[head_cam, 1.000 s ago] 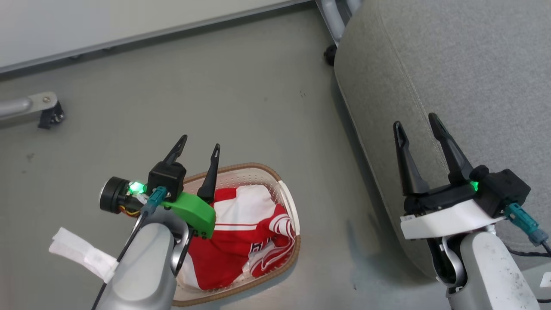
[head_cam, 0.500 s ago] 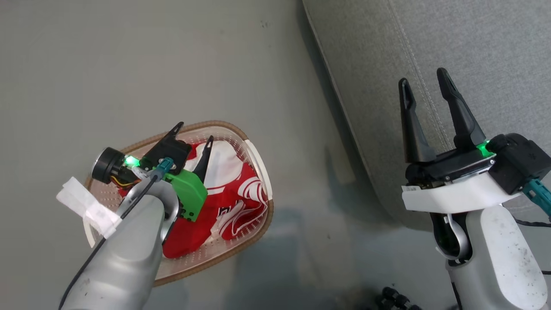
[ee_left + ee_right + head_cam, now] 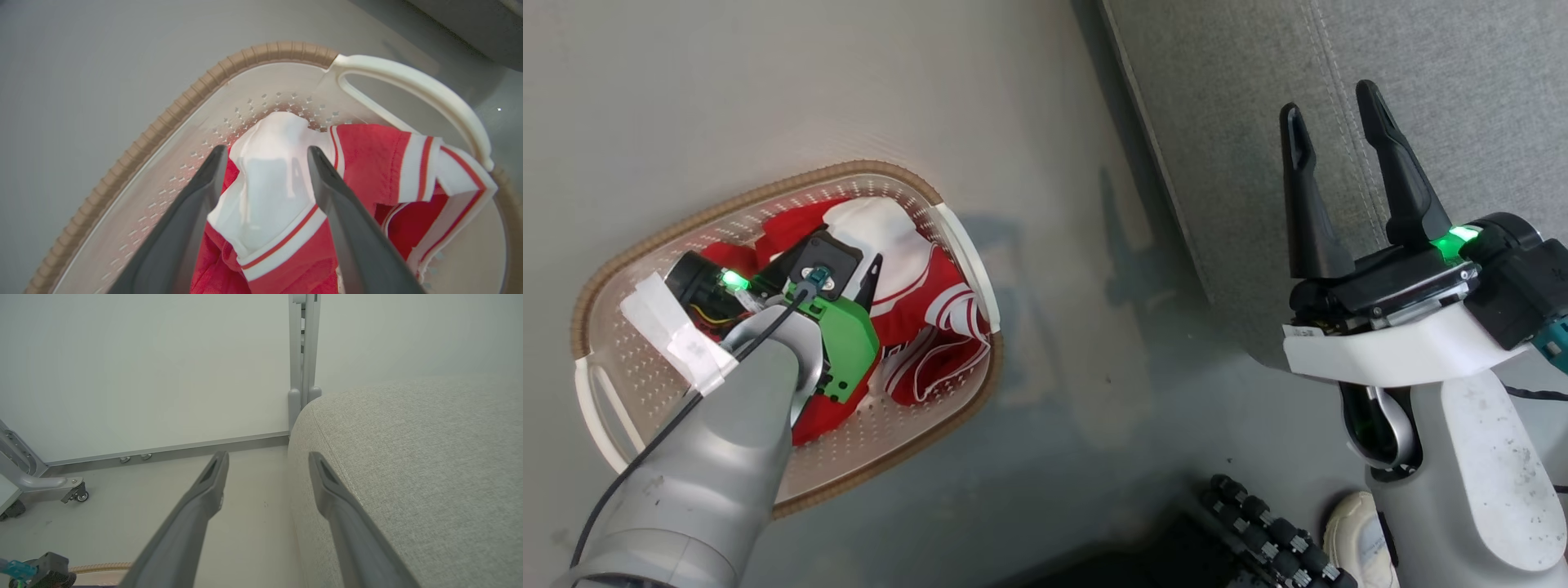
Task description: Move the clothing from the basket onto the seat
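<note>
The left hand (image 3: 266, 155) is down inside the basket (image 3: 768, 184), its two dark fingers spread wide. They straddle a raised white fold of the red-and-white garment (image 3: 269, 196), one finger on each side, and nothing is pinched between them yet. From the left wrist view I cannot tell how deep the tips sit in the cloth.

That garment is heaped toward the side of the basket nearer the seat (image 3: 1217, 98). Its striped trim lies against the wall below the white side handle (image 3: 429, 87). More plain red cloth (image 3: 809, 420) shows beneath it and under the forearm, so all the clothing appears to be in the basket. The basket stands on the grey floor (image 3: 768, 82), near the seat but apart from it.

The right hand (image 3: 1327, 100) is also spread and holds nothing. It hangs above the near edge of the seat, away from the basket.

I judge this to be the first pick, just before the grasp. The next move calls for pressing the left fingers together on the white fold, with enough cloth between them that it will not slip. Then comes a lift high enough to clear the brown woven rim, and a carry across to the cushion. The lower red piece may drag up with the lifted one.
</note>
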